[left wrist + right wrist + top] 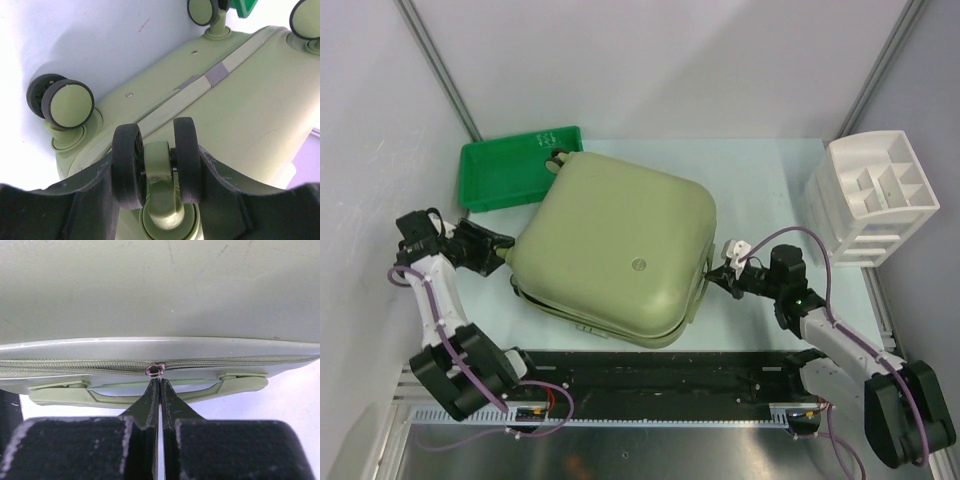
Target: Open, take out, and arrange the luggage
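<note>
The luggage [615, 255], a pale olive-green hard-shell suitcase, lies flat and partly unzipped in the middle of the table. My left gripper [502, 252] is at its left side, shut on a twin black wheel [156, 162] of the suitcase, one finger on each side. Other wheels [67, 104] show beyond. My right gripper [718, 272] is at the suitcase's right side, shut on the thin zipper pull [159, 376], which hangs from the slider ring [154, 370] on the zipper line [75, 366] above the side handle [150, 388].
A flat green tray [515, 168] lies behind the suitcase at back left, touching its corner. A white compartmented organizer [873, 196] stands at the back right. A black rail [660, 375] runs along the near edge between the arm bases.
</note>
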{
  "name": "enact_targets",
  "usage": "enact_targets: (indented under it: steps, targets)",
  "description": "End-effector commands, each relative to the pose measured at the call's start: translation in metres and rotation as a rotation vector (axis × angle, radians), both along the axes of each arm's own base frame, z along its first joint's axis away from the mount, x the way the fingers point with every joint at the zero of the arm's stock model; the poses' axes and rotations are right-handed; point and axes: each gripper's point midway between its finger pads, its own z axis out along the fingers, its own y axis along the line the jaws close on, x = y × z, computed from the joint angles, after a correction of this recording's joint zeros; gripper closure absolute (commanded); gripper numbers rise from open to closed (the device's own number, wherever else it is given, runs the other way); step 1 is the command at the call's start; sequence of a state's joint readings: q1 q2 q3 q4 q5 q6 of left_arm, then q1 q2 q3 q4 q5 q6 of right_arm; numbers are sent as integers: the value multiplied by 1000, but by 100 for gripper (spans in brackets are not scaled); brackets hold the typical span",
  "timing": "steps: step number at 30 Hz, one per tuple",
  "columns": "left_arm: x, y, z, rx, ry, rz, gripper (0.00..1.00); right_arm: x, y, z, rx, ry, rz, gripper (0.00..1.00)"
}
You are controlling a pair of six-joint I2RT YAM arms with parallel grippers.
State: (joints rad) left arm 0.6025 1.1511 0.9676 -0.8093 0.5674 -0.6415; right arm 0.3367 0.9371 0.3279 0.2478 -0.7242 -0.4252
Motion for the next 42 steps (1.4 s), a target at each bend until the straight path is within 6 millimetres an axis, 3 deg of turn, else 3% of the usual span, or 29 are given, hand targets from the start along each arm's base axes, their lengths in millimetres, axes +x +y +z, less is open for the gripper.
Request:
enact_targets:
  steps: [1,6,7,9,14,16,17,18,22,27,28,33,34,35,37,38,40,41,42]
  targets:
    - [32,52,15,242,-85,-32,100,50,-25,28,-17,-217,-109,100]
    - [43,44,8,216,-84,-108,100,90,-38,40,-12,-287,-148,100]
    - [43,43,7,228,-81,-122,100,98,-41,33,-18,-267,-154,100]
    - [45,38,3,230,-74,-141,100,119,-50,45,-22,-322,-169,100]
    - [50,41,-2,237,-53,-149,100,165,-74,43,-48,-363,-181,100]
    - [53,43,-2,245,-51,-153,100,178,-74,41,-70,-396,-149,100]
    - [54,41,-3,247,-48,-164,100,187,-81,29,-73,-385,-144,100]
    - [56,41,-3,252,-48,-170,100,199,-83,38,-73,-422,-137,100]
    - [72,30,-2,270,-61,-251,100,220,-71,35,-57,-457,-50,100]
    - [95,7,0,307,-91,-387,100,230,-52,25,-19,-485,62,100]
    - [99,-3,-2,305,-94,-422,100,227,-35,27,-1,-491,106,100]
    - [125,-34,-6,329,-114,-560,100,197,-5,28,64,-427,246,100]
    - [129,-44,-6,334,-125,-600,100,189,-1,38,68,-431,264,100]
    - [132,-49,-7,334,-126,-618,100,173,7,27,76,-361,293,100]
    - [143,-57,-8,325,-135,-650,100,154,12,26,66,-356,329,100]
    - [146,-60,-8,327,-142,-665,100,134,17,29,68,-319,360,100]
    - [155,-68,-6,337,-167,-709,100,98,18,6,39,-233,416,100]
    - [158,-70,-4,343,-178,-723,100,82,20,15,32,-259,449,100]
    - [162,-71,-2,353,-188,-734,100,65,23,8,28,-232,479,100]
